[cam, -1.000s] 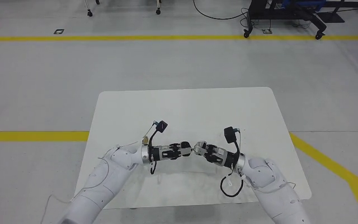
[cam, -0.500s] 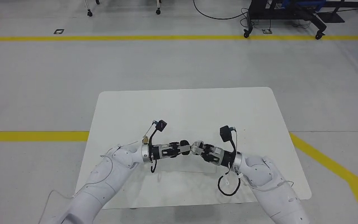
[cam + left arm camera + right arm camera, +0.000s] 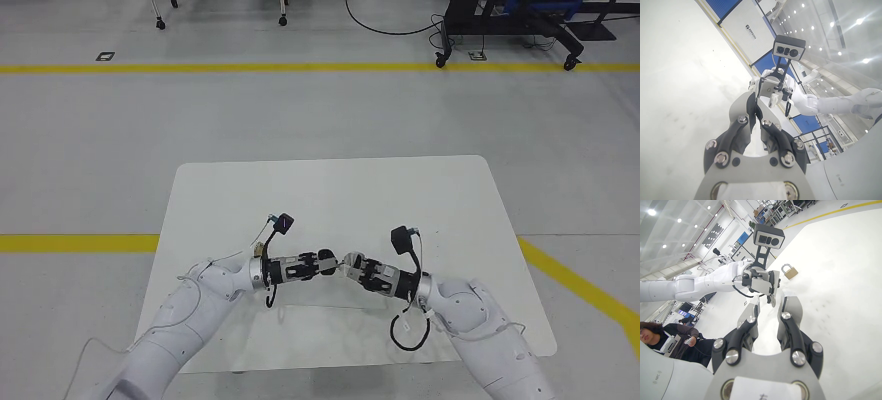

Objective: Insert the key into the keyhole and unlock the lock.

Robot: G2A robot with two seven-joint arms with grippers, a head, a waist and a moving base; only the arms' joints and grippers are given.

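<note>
Motion over the last second was slight: both arms drifted a little sideways over the desk (image 3: 420,195), their tips close together as before, so I judge the handover unfinished. Left jaws are pinched on what I take for the key (image 3: 773,300). Right jaws stand apart at it, holding nothing. I count one key and one padlock (image 3: 790,272), which lies on the desk by the left wrist.

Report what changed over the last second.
The left gripper and right gripper, nearly tip to tip, drifted slightly toward the robot's left, the right one more. The left has shut on the key, and the right has opened. The padlock stayed on the table beside the left arm.
</note>
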